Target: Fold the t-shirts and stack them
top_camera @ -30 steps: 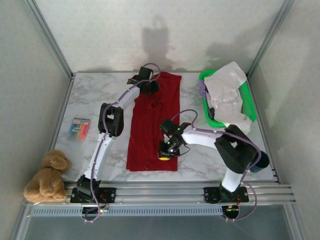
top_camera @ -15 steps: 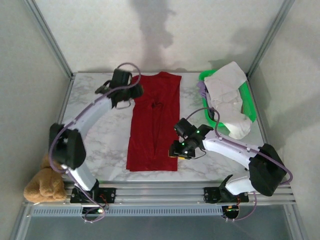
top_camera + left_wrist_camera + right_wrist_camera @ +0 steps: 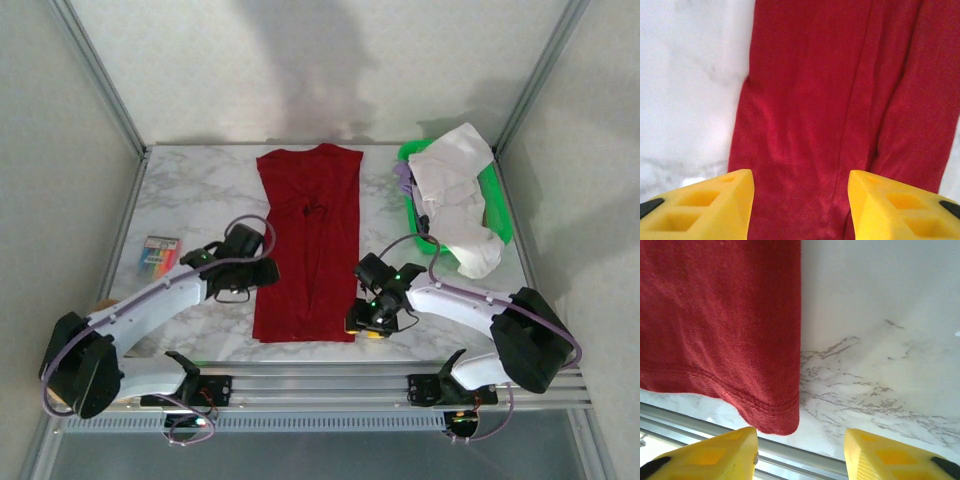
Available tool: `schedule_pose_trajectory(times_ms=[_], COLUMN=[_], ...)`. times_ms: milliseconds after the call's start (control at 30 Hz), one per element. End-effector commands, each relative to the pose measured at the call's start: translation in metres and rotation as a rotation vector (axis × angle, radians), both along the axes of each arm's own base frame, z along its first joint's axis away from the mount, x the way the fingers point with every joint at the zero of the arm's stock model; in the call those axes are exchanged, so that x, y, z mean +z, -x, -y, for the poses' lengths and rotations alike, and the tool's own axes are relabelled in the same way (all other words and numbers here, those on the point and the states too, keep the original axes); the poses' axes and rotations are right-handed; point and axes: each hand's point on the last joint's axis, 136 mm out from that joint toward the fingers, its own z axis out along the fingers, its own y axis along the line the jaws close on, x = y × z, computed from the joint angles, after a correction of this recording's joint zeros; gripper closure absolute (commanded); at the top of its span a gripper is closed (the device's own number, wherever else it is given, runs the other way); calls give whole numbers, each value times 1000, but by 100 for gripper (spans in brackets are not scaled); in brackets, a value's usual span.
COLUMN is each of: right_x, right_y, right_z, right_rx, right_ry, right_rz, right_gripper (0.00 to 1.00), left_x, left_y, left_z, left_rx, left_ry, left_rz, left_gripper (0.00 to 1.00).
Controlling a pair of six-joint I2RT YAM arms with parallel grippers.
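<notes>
A deep red t-shirt (image 3: 308, 240) lies folded into a long strip down the middle of the marble table (image 3: 195, 190). My left gripper (image 3: 262, 272) hovers open at the shirt's left edge, low on the strip. In the left wrist view the red cloth (image 3: 830, 100) lies between and ahead of the left gripper (image 3: 800, 205). My right gripper (image 3: 368, 322) is open by the shirt's near right corner. That hemmed corner (image 3: 772, 415) sits just ahead of the right gripper (image 3: 800, 455), nearer its left finger. White t-shirts (image 3: 450, 190) are heaped in the basket.
The green basket (image 3: 495, 200) stands at the back right, with white cloth spilling over its near rim. A small box of crayons (image 3: 160, 255) lies at the left. The table's metal front rail (image 3: 805, 460) runs close to the right gripper.
The left arm has swung from the shirt's far left corner back to its left edge near the front. The right gripper has slid a little toward the near right corner.
</notes>
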Motion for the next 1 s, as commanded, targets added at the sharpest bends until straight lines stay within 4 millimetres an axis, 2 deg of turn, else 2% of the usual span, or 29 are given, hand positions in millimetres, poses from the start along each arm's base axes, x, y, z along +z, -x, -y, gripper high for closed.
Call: schedule_pose_trajectory(times_ms=[0,133,267,433,700,967], right_x=[1,1,-1,-7,-10,-16], right_y=[2,3,2,0,-4,-4], right_z=[-6,-11,-12,-15,-24,-24], right_rx=[-15,-15,-5,7,28,28], right_ry=[-46,-61,-49,-44,-46,-34], right_rz=[2,13,21,11,3,-10], right_gripper=[48,48,48,49,51,55], left_x=[-21,-40,-56,-60,-48,-63], left_y=[32,61,78,77,82,87], left_z=[-7,1,3,2,-13,-20], left_rx=[62,51,37,57,67,76], left_ry=[0,15,-1,-19,-121,-164], left_rz=[-88,-128,-163,-149,-150,-169], left_gripper=[48,48,49,52,52,52])
